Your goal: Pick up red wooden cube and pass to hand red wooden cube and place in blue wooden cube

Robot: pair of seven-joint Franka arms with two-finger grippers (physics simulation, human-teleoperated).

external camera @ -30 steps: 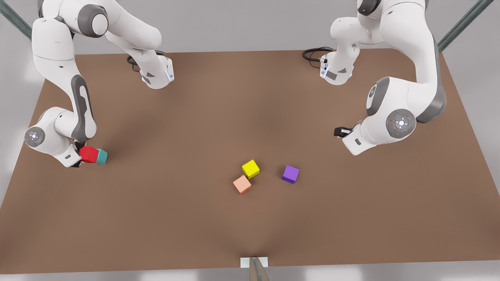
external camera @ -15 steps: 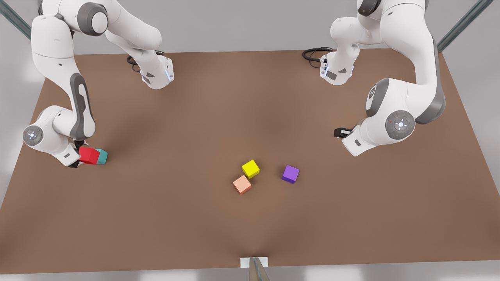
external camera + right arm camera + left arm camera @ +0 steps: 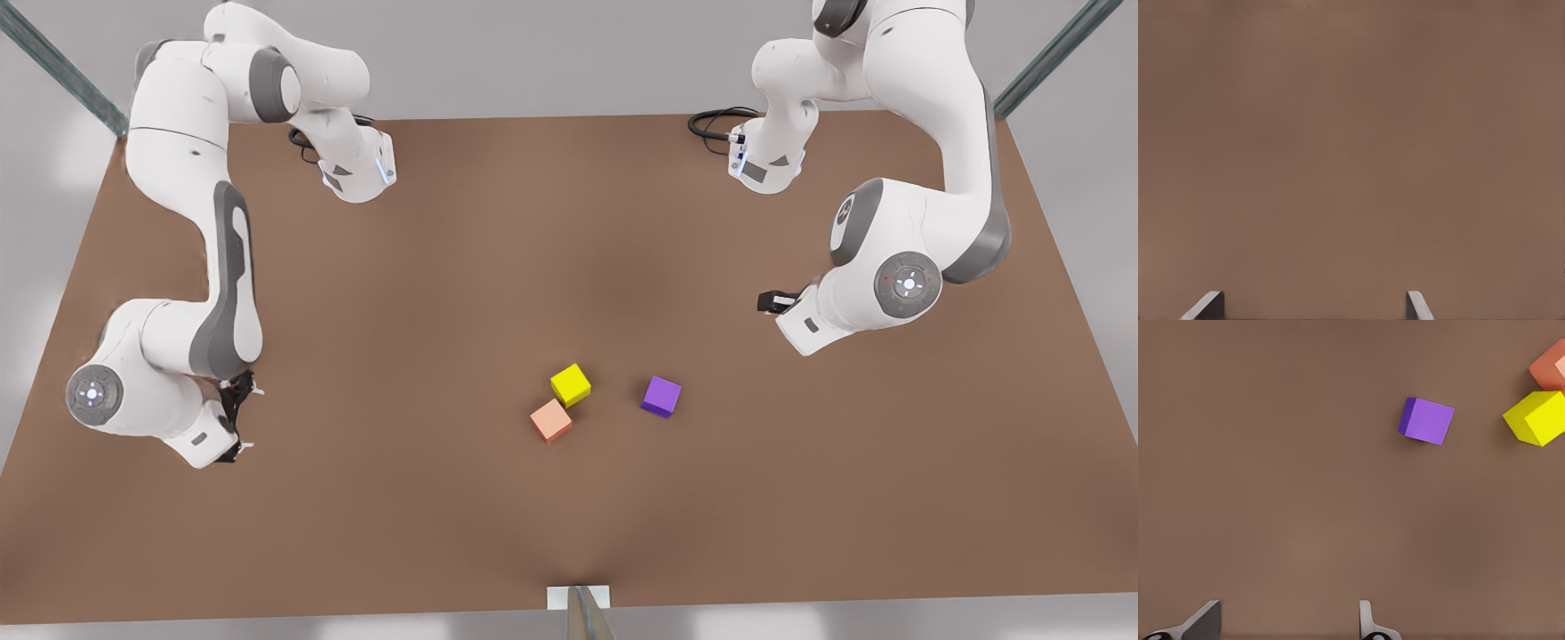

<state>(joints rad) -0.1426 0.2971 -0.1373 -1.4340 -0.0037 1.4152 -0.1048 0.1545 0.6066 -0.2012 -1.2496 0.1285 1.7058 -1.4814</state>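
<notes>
Front view first, from the near edge of the brown table (image 3: 569, 516). The right gripper (image 3: 242, 416) hangs high over the table on the front view's left, its jaws spread wide with nothing between them. The right wrist view agrees: the right gripper's two fingertips (image 3: 1208, 305) stand far apart over bare tabletop.

Neither gripper carries the small bright red wooden cube or sits beside the teal-blue wooden cube. I cannot tell where either lies; both may be hidden under the right arm's forearm (image 3: 231, 302), so whether the placing is done cannot be judged. No pick, pass or placing is in hand at this moment.

Farther in, near the table's middle, a salmon-orange cube (image 3: 551, 420) sits just beside a yellow cube (image 3: 570, 384), with a purple cube (image 3: 661, 396) near them towards the front view's right.

Farther still, on that side, the left gripper (image 3: 770, 302) waits above the table. In the left wrist view its jaws are open and empty (image 3: 1288, 617), looking towards the purple cube (image 3: 1427, 421).
</notes>
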